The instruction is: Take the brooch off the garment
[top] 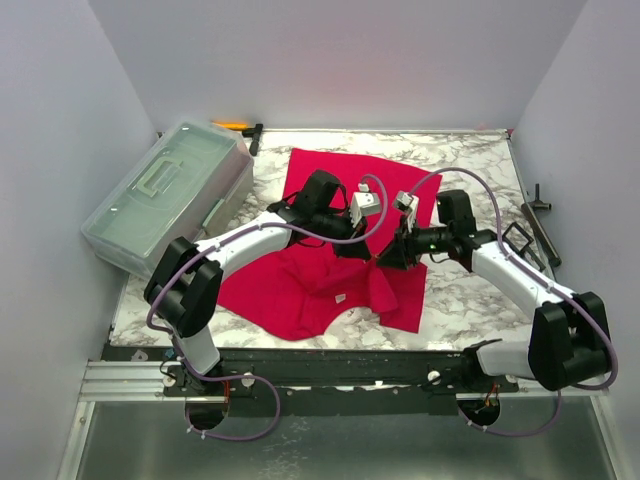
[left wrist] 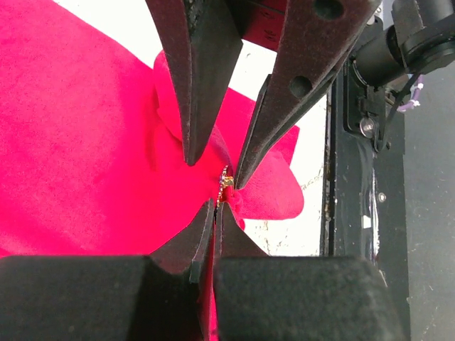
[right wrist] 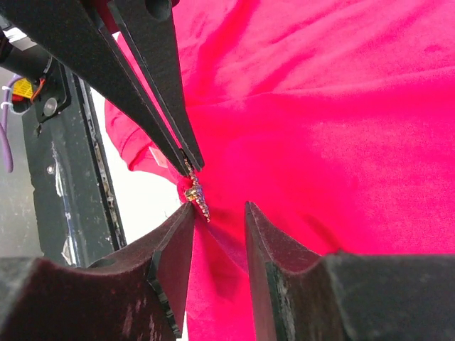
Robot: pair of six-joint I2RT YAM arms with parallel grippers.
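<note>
The garment (top: 330,180), a bright red T-shirt, lies spread on the marble table. My left gripper (left wrist: 215,204) is shut on one end of the brooch, at a raised fold of the red cloth (left wrist: 85,142). The brooch (right wrist: 197,195), a small gold beaded piece, sits on that fold and sticks out beyond the left gripper's tips. My right gripper (right wrist: 219,207) faces the left one with its jaws open around the fold. Its left fingertip (right wrist: 186,213) is right beside the brooch. In the top view both grippers (top: 362,250) (top: 385,258) meet over the shirt's lower right part, and the brooch is hidden there.
A clear lidded plastic box (top: 170,195) stands at the table's left. Dark tools (top: 535,225) lie along the right edge, and a yellow-handled tool (top: 240,127) is at the back. The shirt's white label (top: 340,298) shows near the front edge.
</note>
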